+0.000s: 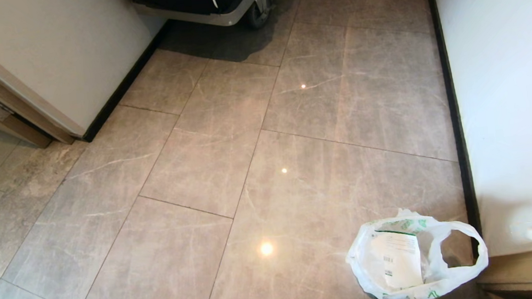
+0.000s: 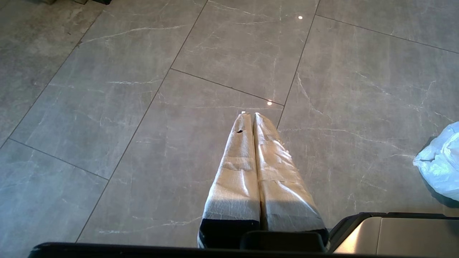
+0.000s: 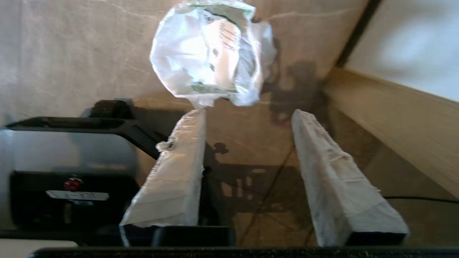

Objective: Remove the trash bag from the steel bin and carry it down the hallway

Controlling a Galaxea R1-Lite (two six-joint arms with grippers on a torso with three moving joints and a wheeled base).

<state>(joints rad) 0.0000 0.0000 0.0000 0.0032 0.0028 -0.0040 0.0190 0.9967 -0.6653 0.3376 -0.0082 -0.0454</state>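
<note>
1. Thin translucent white plastic trash bag [image 1: 415, 259] with green print and a white paper slip sitting on the glossy grey-beige marbled tile floor [image 1: 229, 172] of the hallway, near the white wall [image 1: 507, 99] with the black baseboard [image 1: 456, 118] on the robot's right. Mouth gaping, one loop handle flopped toward the wall.
2. No steel bin anywhere in the three views, so the "pull it out of the bin" part looks done. Just a judgement from the bag being out on bare tile.
3. Right hand [image 3: 247, 114] spread wide, nothing between the fingers, tips hanging just short of the bag. Not gripping it, no contact visible.
4. Left hand [image 2: 251, 116] pressed together, holding nothing, pointed down at bare floor with the bag off at the edge of its view. Looks parked.
5. Black wheeled cart thing [image 1: 214, 0] at the far end of the corridor, well apart from the bag.
6. Hard to say how much of the carrying is left. Either dropped off at the end spot, or needing a regrab by a handle before going further. Leaning toward mostly done.
</note>
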